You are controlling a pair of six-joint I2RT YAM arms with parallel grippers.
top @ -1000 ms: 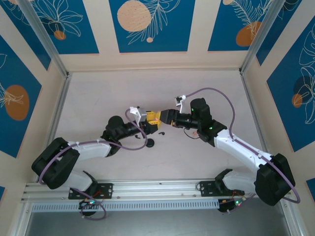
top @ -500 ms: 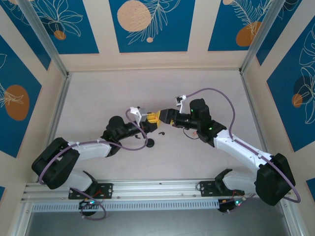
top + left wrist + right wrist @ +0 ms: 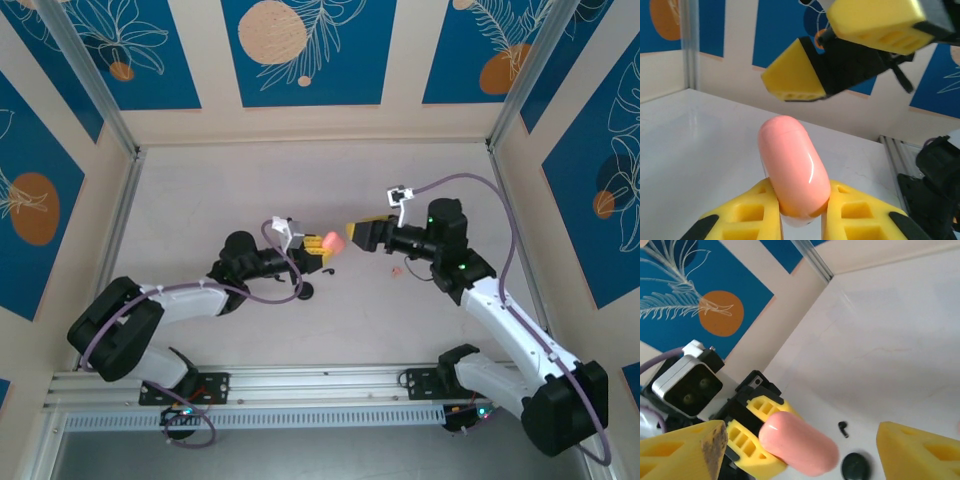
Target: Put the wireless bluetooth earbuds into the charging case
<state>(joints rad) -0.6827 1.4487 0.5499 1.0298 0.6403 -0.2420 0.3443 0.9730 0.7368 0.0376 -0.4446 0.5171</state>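
Note:
The charging case (image 3: 792, 165) is a pink capsule with its lid closed. My left gripper (image 3: 800, 189) is shut on its lower end, so the case (image 3: 333, 243) pokes out toward the right arm, lifted above the table. My right gripper (image 3: 353, 231) stands open a short way to the right of the case, apart from it. In the right wrist view the case (image 3: 797, 442) sits between the left gripper's yellow fingers (image 3: 747, 440). One black earbud (image 3: 842, 428) lies on the table below; it also shows as a speck (image 3: 328, 271). Tiny pale pink buds (image 3: 397, 270) lie under the right wrist.
A round black case (image 3: 305, 291) rests on the table beside the left forearm, close to the black earbud (image 3: 856, 466). Patterned walls and metal rails (image 3: 120, 230) enclose the white tabletop (image 3: 300, 180). The arm bases stand at the near edge.
The right gripper has opened, let go of the pink case and drawn back to the right. The left gripper has closed on the case and now holds it alone.

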